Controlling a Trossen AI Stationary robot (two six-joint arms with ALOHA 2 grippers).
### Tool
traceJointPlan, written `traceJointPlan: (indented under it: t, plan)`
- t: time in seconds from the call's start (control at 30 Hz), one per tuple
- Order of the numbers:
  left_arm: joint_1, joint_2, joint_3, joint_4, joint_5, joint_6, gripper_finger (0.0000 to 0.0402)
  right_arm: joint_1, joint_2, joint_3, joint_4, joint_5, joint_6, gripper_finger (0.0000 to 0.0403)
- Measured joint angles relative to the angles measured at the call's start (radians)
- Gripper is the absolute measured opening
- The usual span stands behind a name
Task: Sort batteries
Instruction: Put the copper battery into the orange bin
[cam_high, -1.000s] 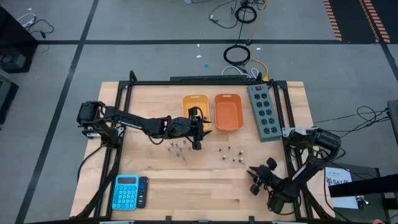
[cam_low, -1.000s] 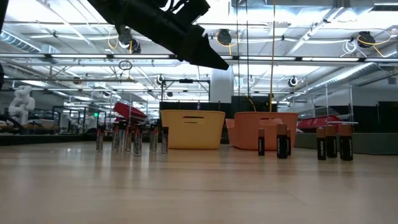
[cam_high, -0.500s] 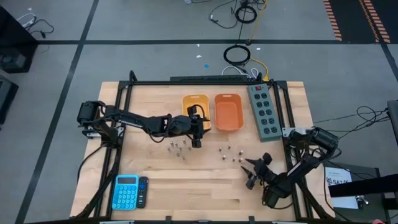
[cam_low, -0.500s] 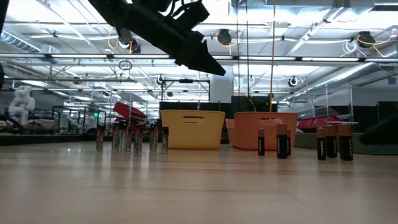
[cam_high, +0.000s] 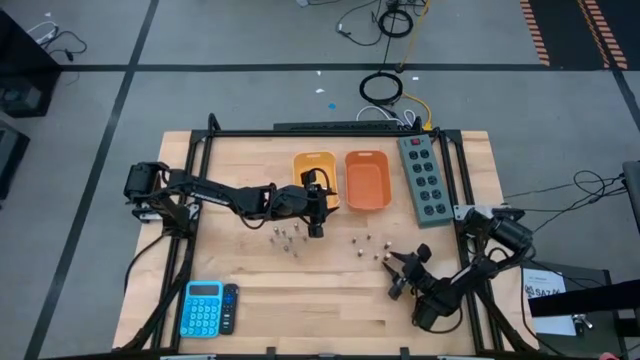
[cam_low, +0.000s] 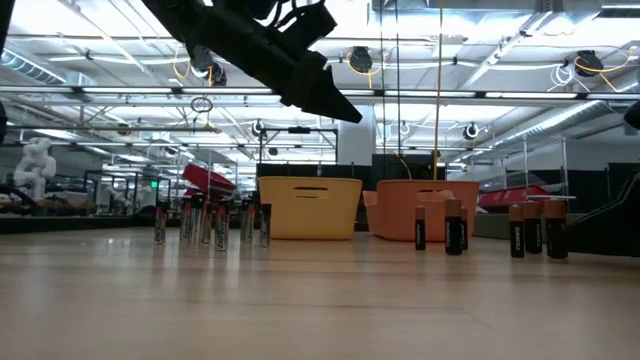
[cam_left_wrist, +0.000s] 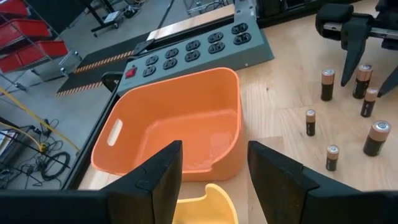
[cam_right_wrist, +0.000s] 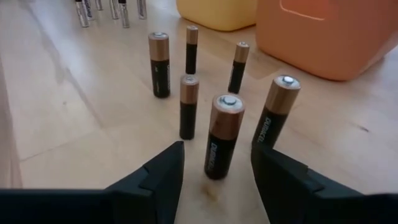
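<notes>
Silvery-grey batteries (cam_high: 288, 237) stand upright on the table in front of the yellow bin (cam_high: 313, 172). Darker copper-topped batteries (cam_high: 368, 245) stand near the orange bin (cam_high: 366, 180). My left gripper (cam_high: 320, 205) hovers open above the yellow bin's near end and touches nothing. In its wrist view the left gripper (cam_left_wrist: 214, 180) faces the orange bin (cam_left_wrist: 174, 118). My right gripper (cam_high: 400, 272) is open, low, just right of and nearer than the dark group. In its wrist view the right gripper (cam_right_wrist: 216, 177) has the nearest dark battery (cam_right_wrist: 222, 137) just ahead of its fingertips, apart from them.
A grey power strip (cam_high: 423, 180) lies right of the orange bin. A blue calculator (cam_high: 203, 308) with a dark remote beside it sits at the near left. Black frame rails run along the table's left and right sides. Bare wood lies between the battery groups and the near edge.
My right gripper has moved from near the table's near right toward the left and far side, closing in on the dark batteries, its fingers staying open. The batteries and bins have stayed where they were.
</notes>
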Motion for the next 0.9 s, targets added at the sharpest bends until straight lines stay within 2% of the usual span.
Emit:
traceJointPlan:
  t: [0.17,0.53,0.9]
  plan:
    - [0.0,0.0,0.0,0.0,0.0,0.001,0.0191,-0.015,0.002,0.0,0.002,0.004,-0.002,0.0164]
    - [0.0,0.0,0.0,0.001,0.0,0.005,0.0191,-0.018,0.002,0.0,0.014,0.004,-0.026,0.0089]
    - [0.0,0.0,0.0,0.001,0.0,0.007,0.0191,-0.035,0.003,0.0,0.016,0.001,-0.027,0.0043]
